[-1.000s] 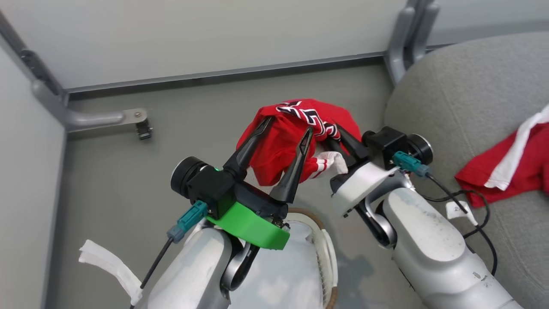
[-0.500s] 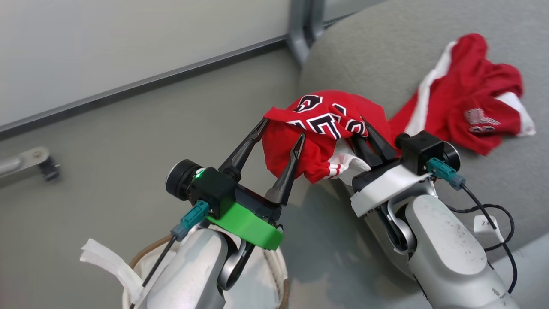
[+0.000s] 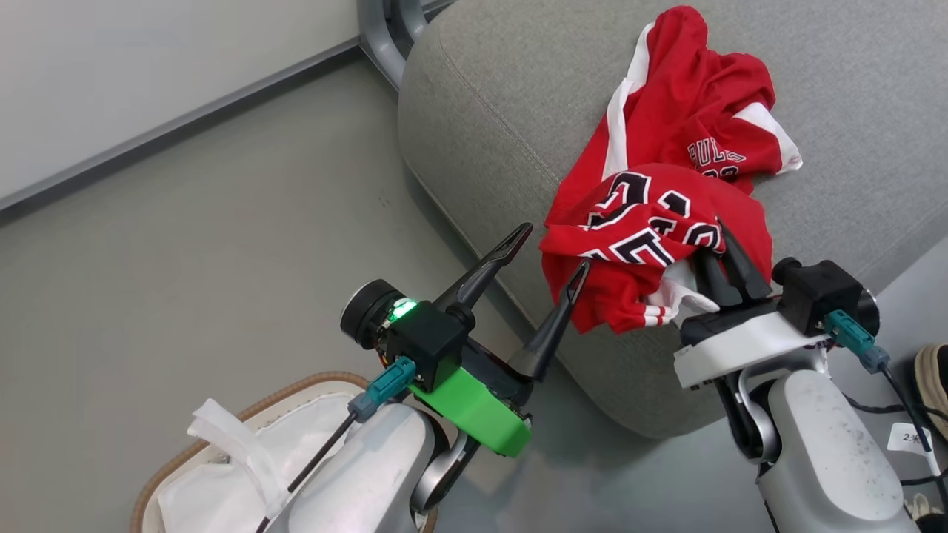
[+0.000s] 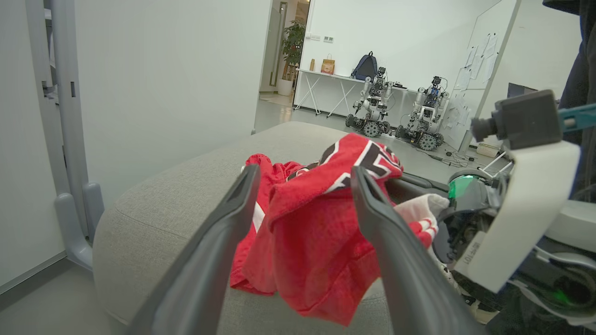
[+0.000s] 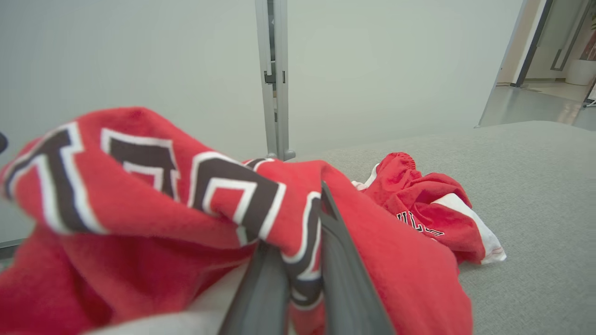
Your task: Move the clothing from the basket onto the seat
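Observation:
The jersey (image 3: 644, 237), red with black-and-white lettering, hangs bunched over the front edge of the grey seat (image 3: 503, 96). My right gripper (image 3: 722, 240) is shut on its right side, by the white trim. In the right wrist view the fingers (image 5: 342, 260) pinch the lettered cloth (image 5: 139, 186). My left gripper (image 3: 557, 248) is open just left of the jersey, one fingertip at its edge. In the left wrist view the jersey (image 4: 316, 232) hangs beyond the spread fingers (image 4: 219, 242). A second red garment (image 3: 689, 111) lies on the seat behind. The basket (image 3: 259, 403) sits at the lower left.
A grey metal post (image 3: 385, 29) stands at the seat's far corner beside a pale wall panel. Grey floor lies to the left. White lining cloth (image 3: 222, 481) fills the basket. Cables and a shoe (image 3: 933, 377) lie by my right arm. Other robots (image 4: 372, 107) stand far back.
The camera has swung right. My right arm carried the jersey from over the floor to the seat's edge. The cloth no longer drapes across my left fingers, which stand clear beside it.

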